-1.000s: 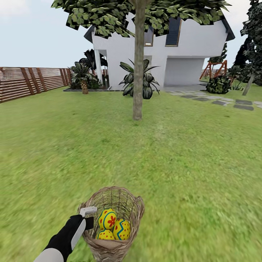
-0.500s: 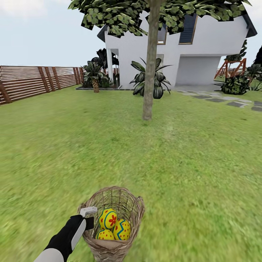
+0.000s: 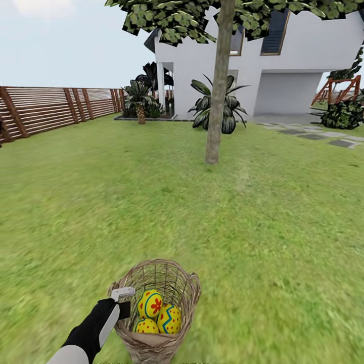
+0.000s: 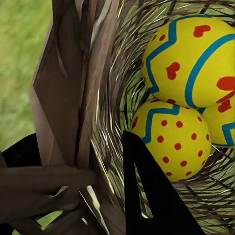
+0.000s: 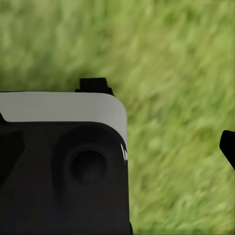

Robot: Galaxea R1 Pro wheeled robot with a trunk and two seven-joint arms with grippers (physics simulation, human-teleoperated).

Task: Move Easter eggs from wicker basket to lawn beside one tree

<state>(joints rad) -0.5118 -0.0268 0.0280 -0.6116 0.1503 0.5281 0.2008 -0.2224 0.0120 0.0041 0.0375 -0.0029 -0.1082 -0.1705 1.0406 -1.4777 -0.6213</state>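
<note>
The left tool (image 3: 123, 299) is clamped on the wicker basket (image 3: 156, 303) rim, three Easter eggs (image 3: 154, 312) inside. Carry it level toward the tree (image 3: 217, 101) across the lawn (image 3: 151, 202); right tool's state unclear.

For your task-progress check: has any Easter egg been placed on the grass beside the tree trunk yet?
No: all three Easter eggs sit in the wicker basket.

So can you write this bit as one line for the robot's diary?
left gripper: shut on wicker basket rim | three Easter eggs: inside basket | tree: ahead on lawn | phase: carrying
</note>
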